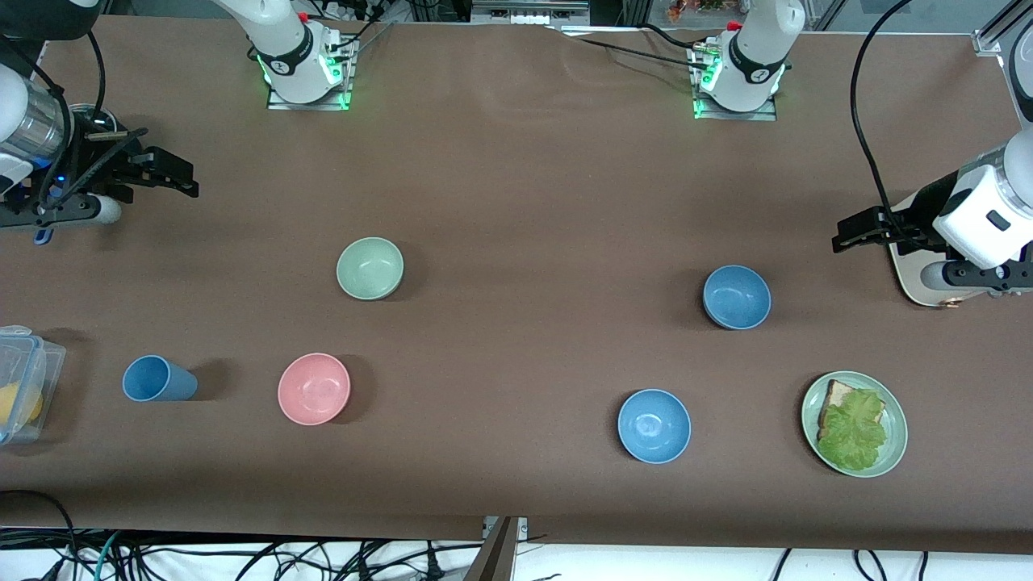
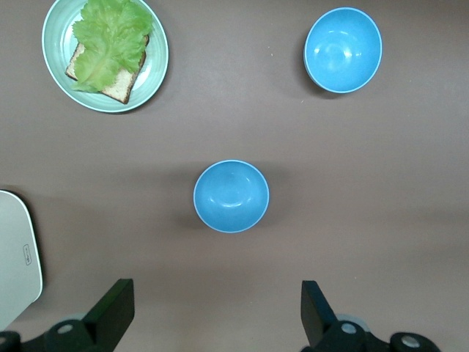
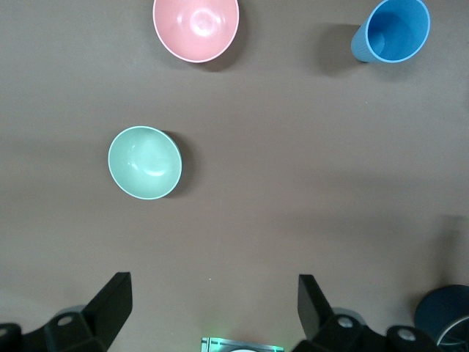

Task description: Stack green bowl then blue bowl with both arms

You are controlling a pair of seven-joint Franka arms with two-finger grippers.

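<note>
The green bowl [image 1: 370, 269] stands upright and empty toward the right arm's end of the table; it also shows in the right wrist view [image 3: 144, 162]. The dusty blue bowl [image 1: 736, 297] stands upright and empty toward the left arm's end, and shows in the left wrist view [image 2: 231, 196]. My right gripper [image 1: 192, 182] hangs open and empty over the table's end, well away from the green bowl; its fingers [image 3: 117, 290] show wide apart. My left gripper [image 1: 846, 234] hangs open and empty beside a white board, apart from the blue bowl; its fingers [image 2: 314, 297] are wide apart.
A brighter glossy blue bowl [image 1: 654, 425] and a pale-green plate with bread and lettuce [image 1: 896, 436] lie nearer the front camera. A pink bowl [image 1: 314, 388] and a blue cup [image 1: 157, 379] lie nearer than the green bowl. A clear container [image 1: 20, 387] sits at the table's end. A white board [image 1: 912, 278] lies under the left arm.
</note>
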